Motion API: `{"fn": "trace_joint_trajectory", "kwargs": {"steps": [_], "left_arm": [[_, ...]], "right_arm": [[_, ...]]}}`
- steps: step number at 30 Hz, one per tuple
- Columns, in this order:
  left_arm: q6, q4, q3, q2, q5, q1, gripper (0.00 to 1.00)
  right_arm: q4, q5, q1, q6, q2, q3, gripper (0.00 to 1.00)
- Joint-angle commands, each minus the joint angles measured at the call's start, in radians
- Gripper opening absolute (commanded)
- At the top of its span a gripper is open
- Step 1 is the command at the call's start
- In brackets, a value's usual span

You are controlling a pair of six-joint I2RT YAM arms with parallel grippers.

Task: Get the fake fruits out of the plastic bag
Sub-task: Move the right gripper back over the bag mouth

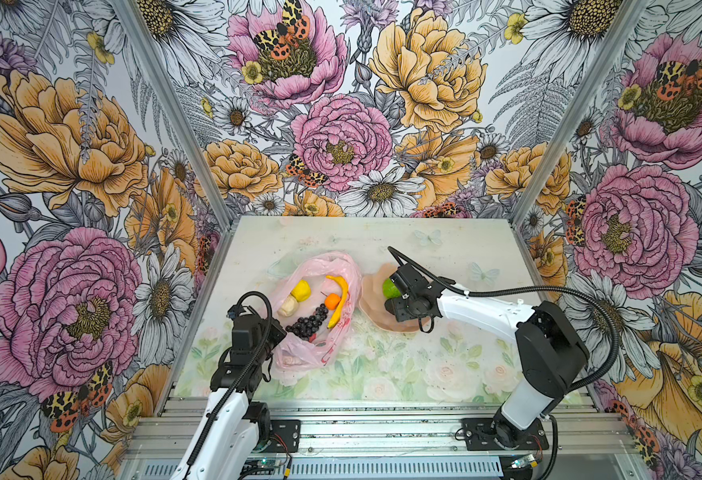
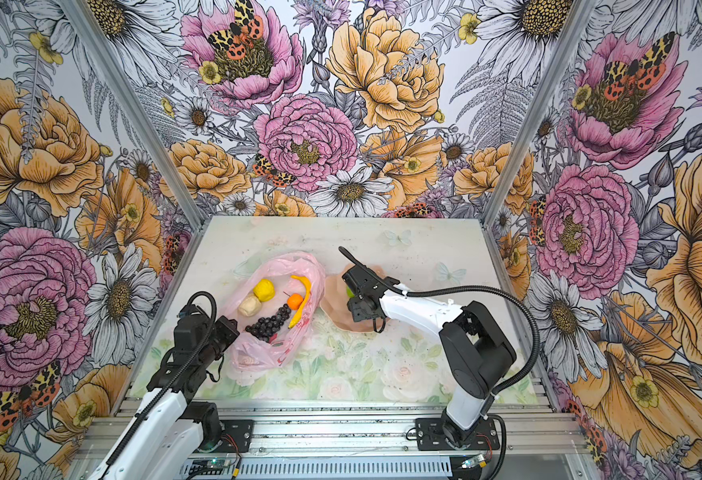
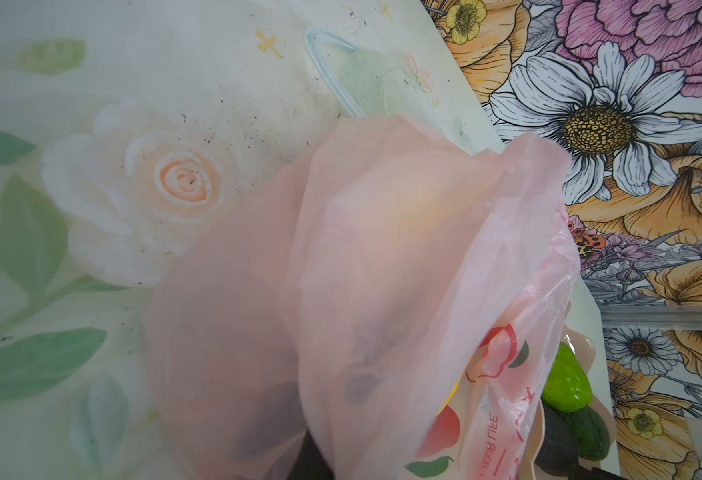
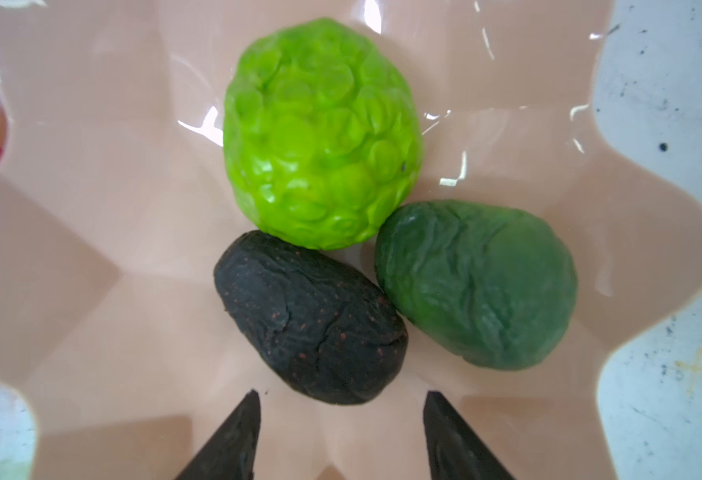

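Floral table (image 1: 382, 374), left hand (image 1: 279, 330) pinching plastic bag (image 1: 299, 357), right hand (image 4: 341, 395) parted

Light bright, even, diffuse; shadows faint on the worktop (image 1: 444, 249). Both top views sharp, walls bowed toward the edges. Left wrist view: plastic bag (image 3: 361, 291) close, soft, out of focus. Right wrist view: white glare streaks on the dish (image 4: 91, 208).

- A peach scalloped dish (image 1: 370, 301) sits right of centre on the surface (image 1: 403, 365).
- The surface is printed with pale roses and green leaves.
- Bold floral wallpaper (image 1: 341, 137) covers the left, far and right walls.
- Aluminium rails (image 1: 382, 428) run along the near edge.
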Motion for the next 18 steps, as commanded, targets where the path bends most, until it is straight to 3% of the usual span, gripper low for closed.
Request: {"fn": "trace_joint_trajectory", "kwargs": {"steps": [1, 5, 8, 11, 18], "left_arm": [[-0.038, -0.079, -0.014, -0.025, -0.017, 0.012, 0.05], [-0.030, -0.145, -0.003, -0.071, -0.046, 0.021, 0.01], [-0.051, -0.191, -0.026, -0.183, -0.073, 0.021, 0.00], [-0.056, -0.234, -0.035, -0.269, -0.090, 0.023, 0.00], [-0.043, -0.270, -0.017, -0.272, -0.102, 0.024, 0.00]], "right_arm": [[0.007, -0.033, 0.023, 0.047, -0.067, 0.055, 0.64], [0.008, -0.052, 0.077, 0.056, -0.068, 0.122, 0.64], [0.009, -0.060, 0.125, 0.059, -0.035, 0.196, 0.64], [0.012, -0.065, 0.184, 0.065, 0.045, 0.286, 0.64], [0.052, -0.138, 0.268, 0.072, 0.284, 0.541, 0.64]]}}
